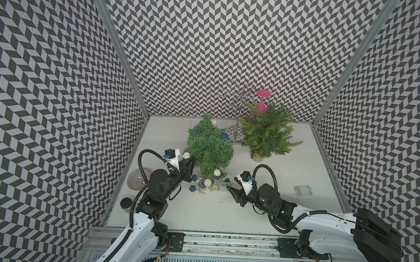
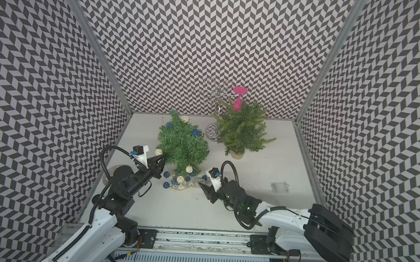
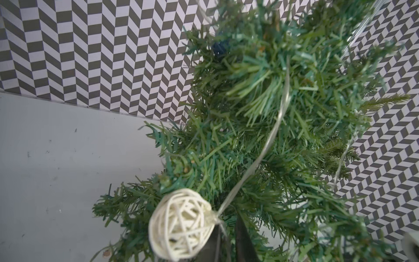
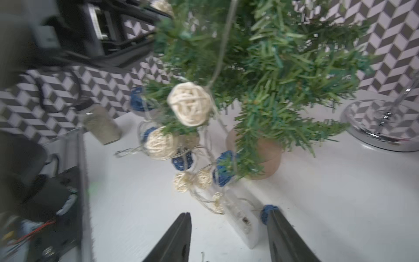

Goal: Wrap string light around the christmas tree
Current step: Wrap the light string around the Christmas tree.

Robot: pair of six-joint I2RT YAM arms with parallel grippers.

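The christmas tree (image 1: pixel 209 146) (image 2: pixel 182 145) stands in a small pot at mid-table. The string light, a thin wire with cream and blue wicker balls, runs over its branches. The rest lies in a pile (image 1: pixel 205 184) (image 2: pixel 176 181) at its foot. My left gripper (image 1: pixel 192 161) (image 3: pixel 229 242) is at the tree's left side, shut on the wire (image 3: pixel 267 145) right beside a cream ball (image 3: pixel 181 224). My right gripper (image 1: pixel 230 188) (image 4: pixel 229 212) is low on the table right of the pile, open. The light's clear battery box (image 4: pixel 242 224) lies between its fingers, untouched.
A lighter green tree (image 1: pixel 265 132) stands at the back right, with a chrome stand (image 1: pixel 237 135) and a pink object (image 1: pixel 262 99) behind it. A ribbed bowl (image 1: pixel 138 179) and a black round lid (image 1: pixel 126 203) sit at the left edge. A clear plastic box (image 1: pixel 302 190) lies to the right.
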